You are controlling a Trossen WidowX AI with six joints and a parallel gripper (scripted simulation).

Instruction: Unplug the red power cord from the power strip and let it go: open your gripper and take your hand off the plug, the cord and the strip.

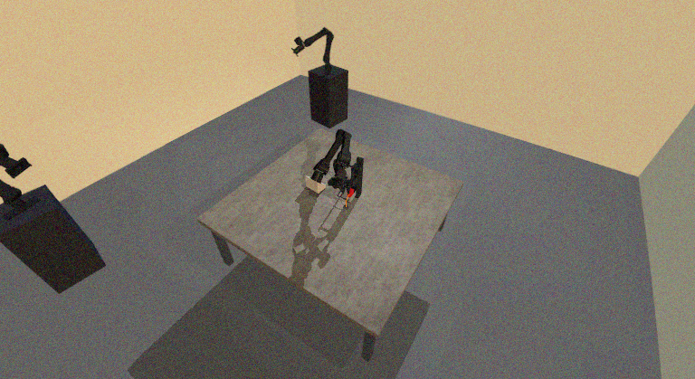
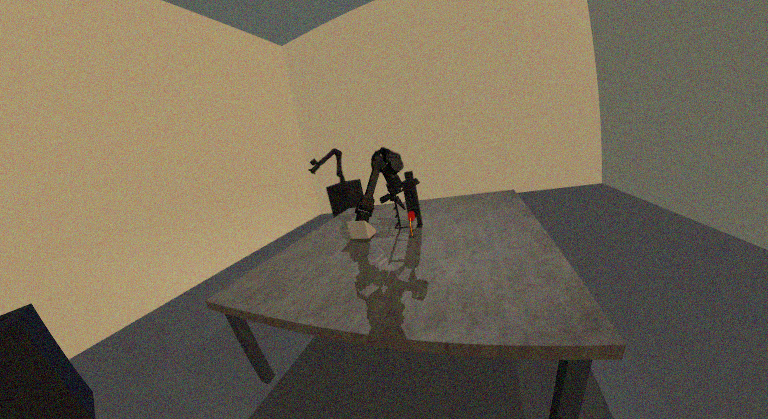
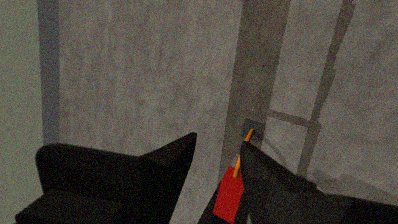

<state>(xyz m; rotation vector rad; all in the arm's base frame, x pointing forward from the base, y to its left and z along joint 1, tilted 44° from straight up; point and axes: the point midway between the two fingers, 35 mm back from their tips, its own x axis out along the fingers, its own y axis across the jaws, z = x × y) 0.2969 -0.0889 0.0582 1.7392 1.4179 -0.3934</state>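
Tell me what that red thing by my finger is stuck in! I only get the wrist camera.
Observer: The red plug sits low on a dark power strip that stands upright on the table.
Operator: Is my arm up high?
Observer: It arches up from a pale base block, then bends down beside the strip.
Operator: Is anybody else around?
Observer: Yes, a second robot sits on a dark box behind the table.
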